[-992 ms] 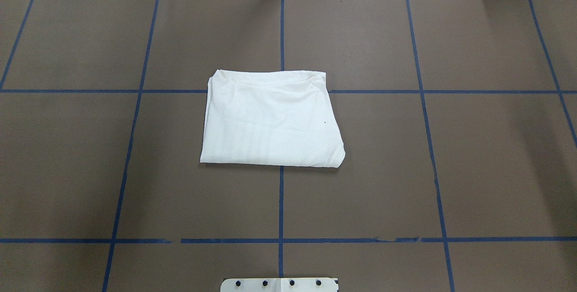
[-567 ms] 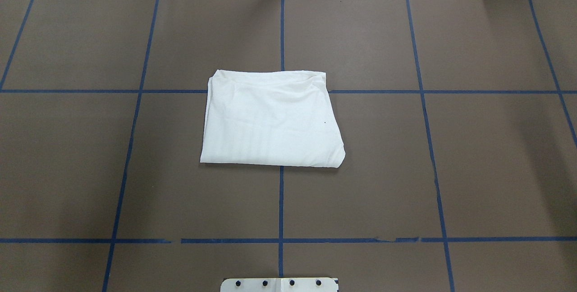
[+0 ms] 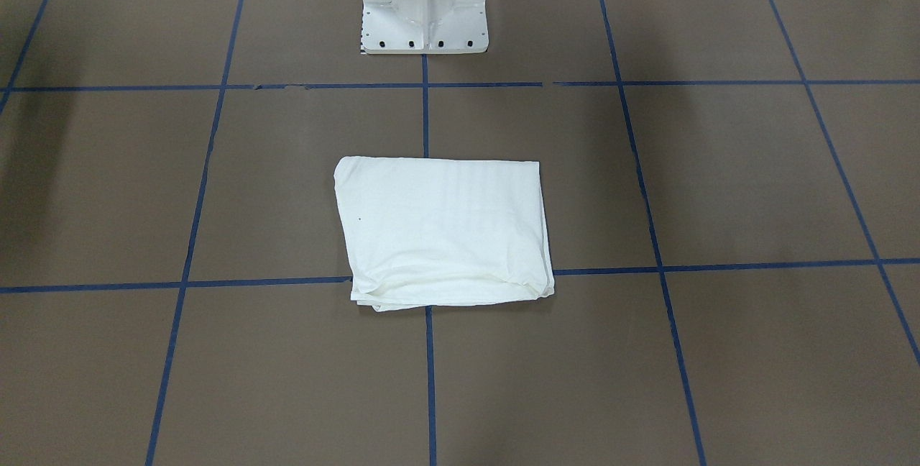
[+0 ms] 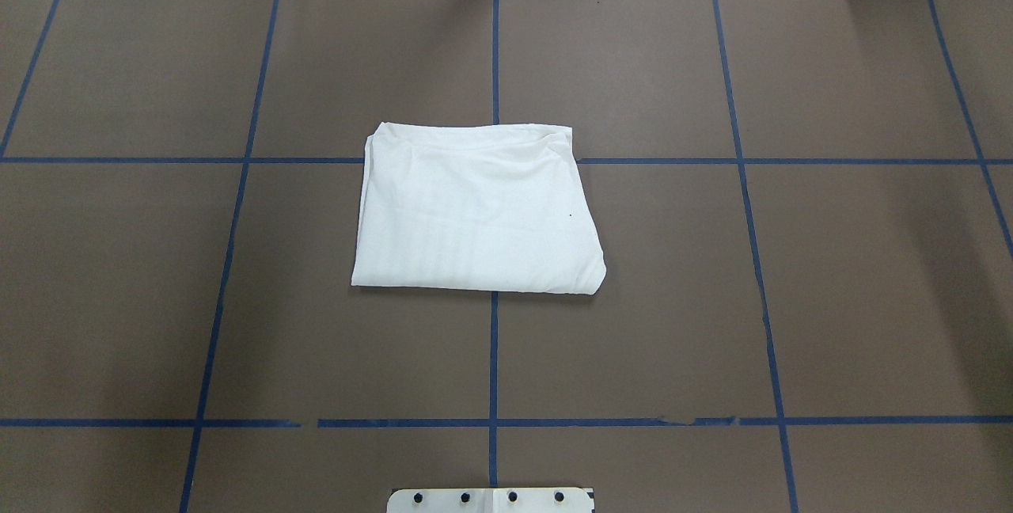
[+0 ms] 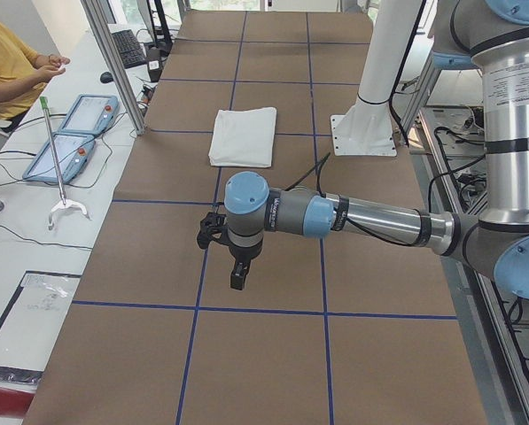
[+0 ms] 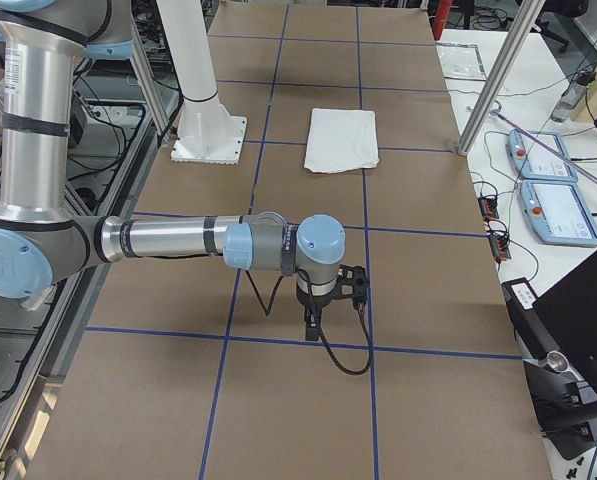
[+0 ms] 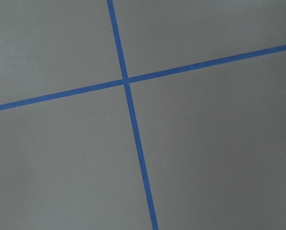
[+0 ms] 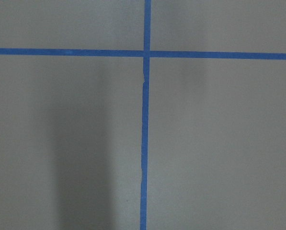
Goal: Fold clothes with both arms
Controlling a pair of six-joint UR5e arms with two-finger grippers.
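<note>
The clothes (image 4: 475, 212) are one white shirt folded into a flat rectangle at the table's middle, also visible in the front-facing view (image 3: 445, 232) and both side views (image 5: 244, 135) (image 6: 342, 139). Nothing touches it. My left gripper (image 5: 237, 276) shows only in the exterior left view, hanging over bare table far from the shirt. My right gripper (image 6: 313, 322) shows only in the exterior right view, also far from the shirt. I cannot tell whether either is open or shut. Both wrist views show just brown table with blue tape lines.
The white pedestal base (image 3: 424, 6) stands on the robot's side of the shirt. Beyond the far table edge are teach pendants (image 5: 69, 137), metal posts (image 5: 113, 62) and a seated person in yellow (image 5: 3, 62). A blue tape grid (image 4: 494, 355) marks the brown table.
</note>
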